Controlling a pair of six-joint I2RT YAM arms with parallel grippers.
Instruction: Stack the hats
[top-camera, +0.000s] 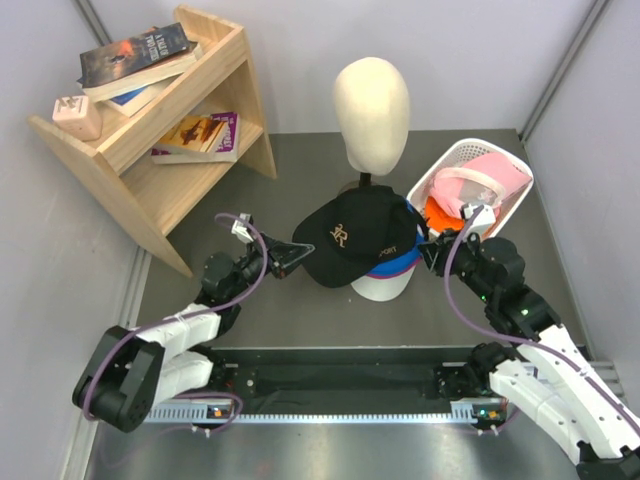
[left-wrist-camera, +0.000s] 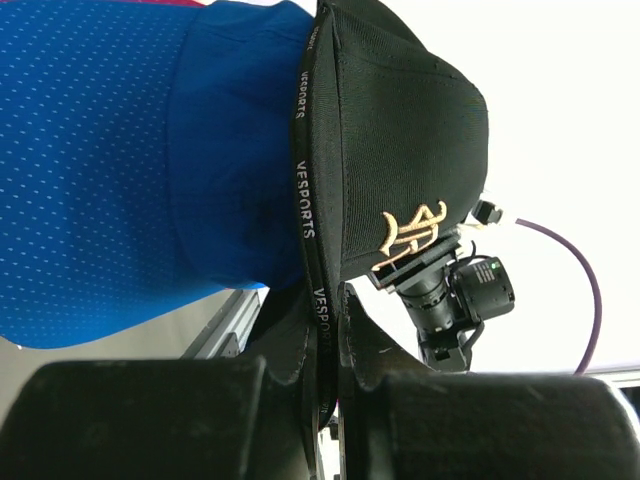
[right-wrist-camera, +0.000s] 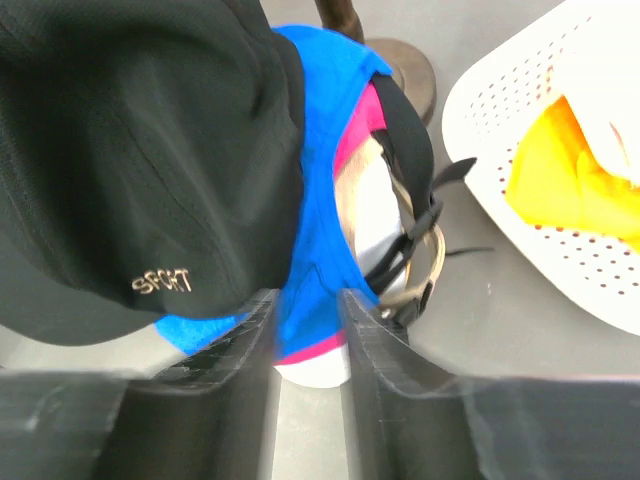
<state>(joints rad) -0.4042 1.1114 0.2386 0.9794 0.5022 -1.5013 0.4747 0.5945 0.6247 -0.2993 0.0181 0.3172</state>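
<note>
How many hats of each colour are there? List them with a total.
Black hat: 1
Blue hat: 1
Magenta hat: 1
Tan hat: 1
White hat: 1
Pink hat: 1
Orange hat: 1
Total: 7 hats

Black-and-white arms, looping purple cables

Grey table with hat stack, basket, mannequin head, shelf.
</note>
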